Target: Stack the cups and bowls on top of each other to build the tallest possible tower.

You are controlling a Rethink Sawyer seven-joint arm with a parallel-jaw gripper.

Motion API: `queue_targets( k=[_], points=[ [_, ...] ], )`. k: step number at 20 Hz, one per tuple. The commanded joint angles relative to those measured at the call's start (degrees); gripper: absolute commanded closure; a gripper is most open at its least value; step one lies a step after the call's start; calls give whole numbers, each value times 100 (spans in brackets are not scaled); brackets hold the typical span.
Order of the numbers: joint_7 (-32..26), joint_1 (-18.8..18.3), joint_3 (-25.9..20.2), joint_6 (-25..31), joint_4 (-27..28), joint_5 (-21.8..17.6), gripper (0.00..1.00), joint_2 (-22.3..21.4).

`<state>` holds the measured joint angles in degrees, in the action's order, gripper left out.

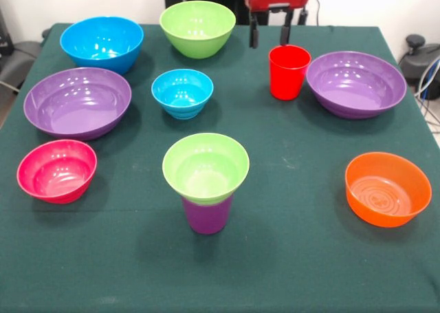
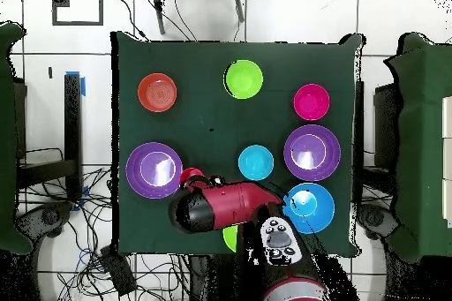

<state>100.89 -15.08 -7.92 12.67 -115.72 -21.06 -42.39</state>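
The tower stands at the table's front middle: a small lime green bowl [image 1: 205, 167] sits upright in the mouth of the translucent purple cup [image 1: 206, 215]. From overhead only the bowl [image 2: 243, 79] shows. The red cup [image 1: 289, 72] stands upright by itself at the back right, and overhead its rim [image 2: 190, 175] peeks out beside the arm. My gripper [image 1: 269, 32] hangs open and empty at the back, just behind and left of the red cup, not touching it. The red arm [image 2: 221, 207] hides the gripper from overhead.
Loose bowls ring the tower: large blue [image 1: 102, 43], large lime green [image 1: 197, 27], small blue [image 1: 182, 93], left purple [image 1: 77, 101], right purple [image 1: 355, 84] close beside the red cup, pink [image 1: 57, 170], orange [image 1: 388, 188]. Green cloth covers the table [image 1: 295, 258].
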Motion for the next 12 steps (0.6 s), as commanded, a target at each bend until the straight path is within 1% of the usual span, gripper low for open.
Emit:
queue_targets(
  k=[1,5,12],
  points=[
    [778,271,-238,64,166,215,0,348],
    [778,300,-203,-40,200,200,0,410],
    [610,105,-287,-150,189,69,0,454]
  ],
)
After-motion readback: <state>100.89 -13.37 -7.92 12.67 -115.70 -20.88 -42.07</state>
